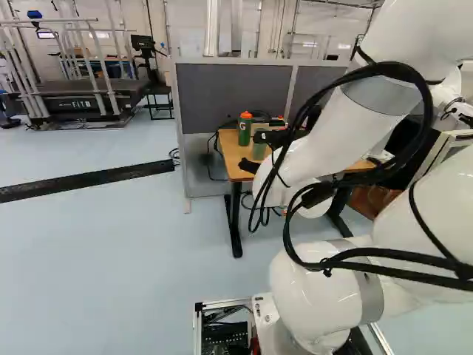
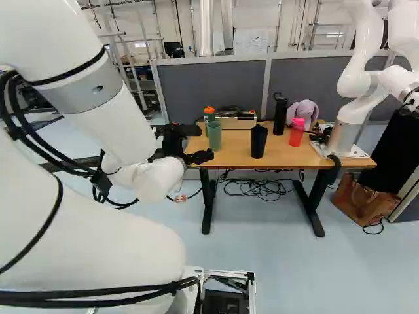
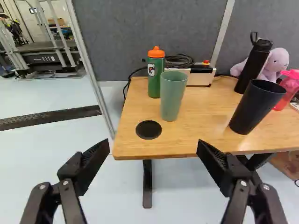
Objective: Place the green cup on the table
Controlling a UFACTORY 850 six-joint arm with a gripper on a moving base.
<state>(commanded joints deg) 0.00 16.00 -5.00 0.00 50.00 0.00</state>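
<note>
In the right base view my gripper [image 2: 200, 157] hovers by the table's near left corner. Seen from the wrist, the gripper [image 3: 153, 151] is open, its fingers wide apart with nothing between them. The green cup [image 3: 173, 94] stands upright on the wooden table [image 3: 205, 144], ahead of the gripper and slightly toward the black cup's side; it also shows in the right base view as a pale green cup [image 2: 215, 135]. A flat black disc [image 3: 148, 129] lies on the tabletop close in front of the cup, nearer the gripper.
Behind the cup are a green bottle [image 3: 156, 74] with an orange lid and a box [image 3: 201, 77] with coiled cable. A black cup [image 2: 258, 141], black flask [image 2: 280, 116], pink bottle [image 2: 297, 132] and plush toy [image 2: 303, 112] share the table. Another robot [image 2: 353, 85] stands on its far end.
</note>
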